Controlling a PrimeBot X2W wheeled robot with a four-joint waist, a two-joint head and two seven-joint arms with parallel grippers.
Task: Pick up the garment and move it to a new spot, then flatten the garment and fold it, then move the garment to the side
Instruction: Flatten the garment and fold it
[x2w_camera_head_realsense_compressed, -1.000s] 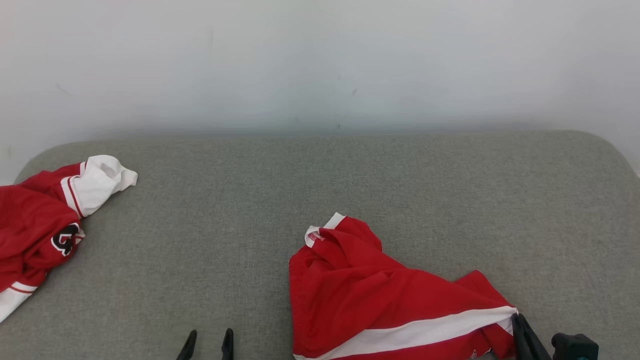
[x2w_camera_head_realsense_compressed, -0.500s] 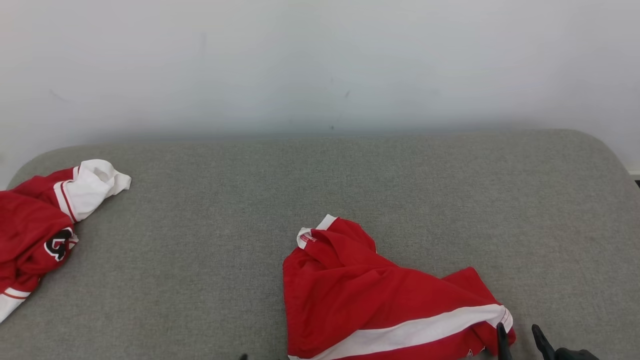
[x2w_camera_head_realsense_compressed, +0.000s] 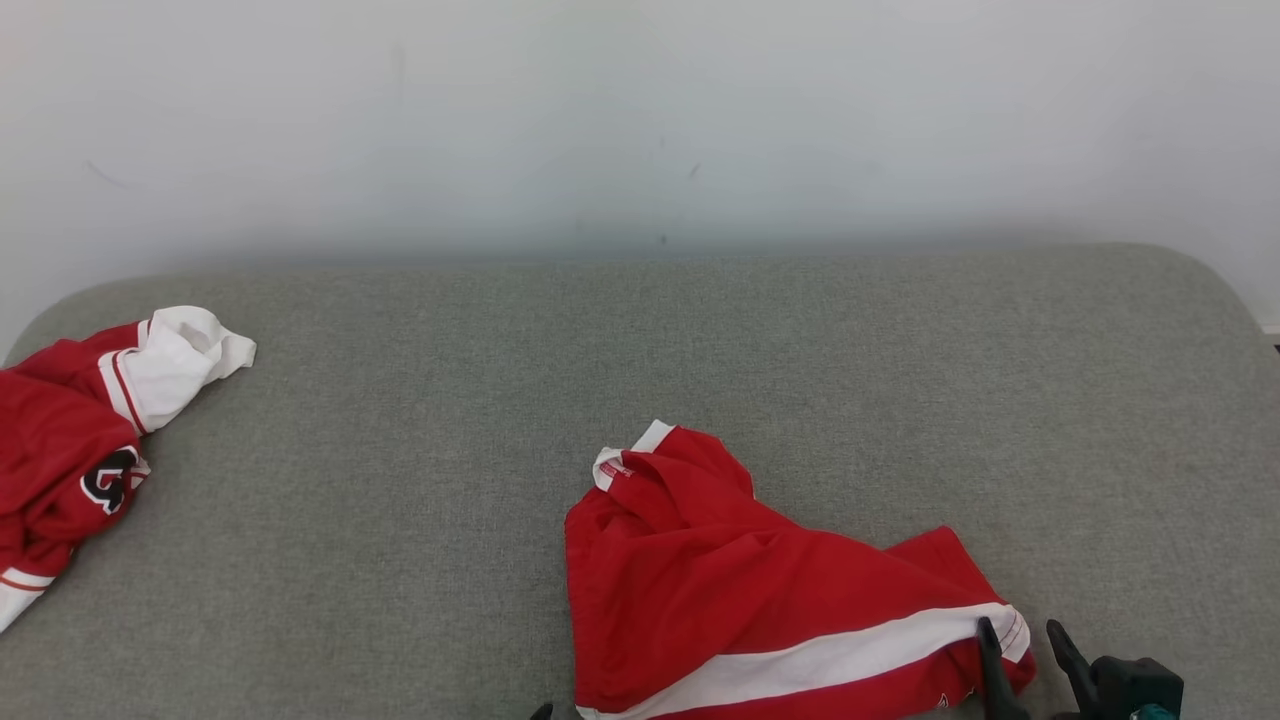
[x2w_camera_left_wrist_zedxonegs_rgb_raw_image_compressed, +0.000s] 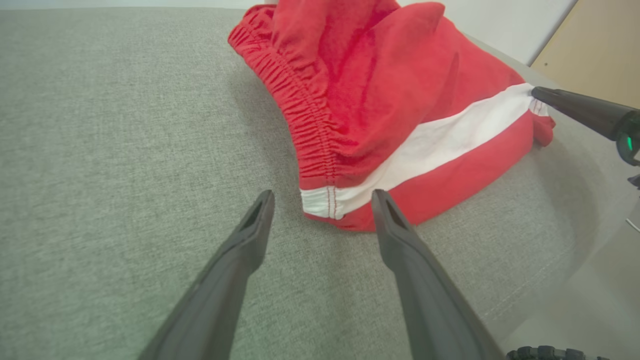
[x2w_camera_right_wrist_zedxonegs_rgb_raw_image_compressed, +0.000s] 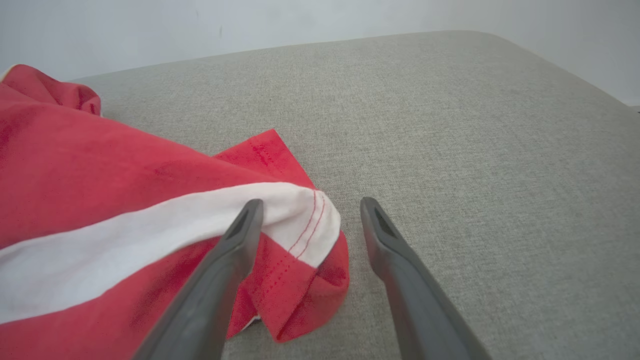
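- Garment (x2w_camera_head_realsense_compressed: 740, 580): red shorts with a white side stripe, lying crumpled on the grey bench (x2w_camera_head_realsense_compressed: 400, 480), right of centre and close to the front edge. A second red-and-white garment (x2w_camera_head_realsense_compressed: 70, 450) lies well apart at the far left edge.
- Left gripper (x2w_camera_left_wrist_zedxonegs_rgb_raw_image_compressed: 322, 196): the fingers are spread and hold nothing. The tips stand just short of the waistband corner, where the white stripe ends.
- Handling, judged: the cloth looks light, soft and limp. It should drape and sag from any grip point, and it has no stiffness to hold a shape. Loose single layers are likely to slip or bunch.
- Grip points, judged: take hold at the stitched edges. The gathered elastic waistband on the left and the double-stitched leg hem on the right are thicker and should give the fingers more to bite on. Holding both ends should let the cloth be pulled taut for flattening.
- Orientation: the long axis runs left to right across the head view, following the white stripe and rising slightly to the right. The waistband faces left and the leg hem points right. A folded ridge bulges upward near the middle.
- Right gripper (x2w_camera_right_wrist_zedxonegs_rgb_raw_image_compressed: 311, 204): the fingers are parted and grip nothing. The hem corner lies between them, and one finger crosses over the end of the white stripe.
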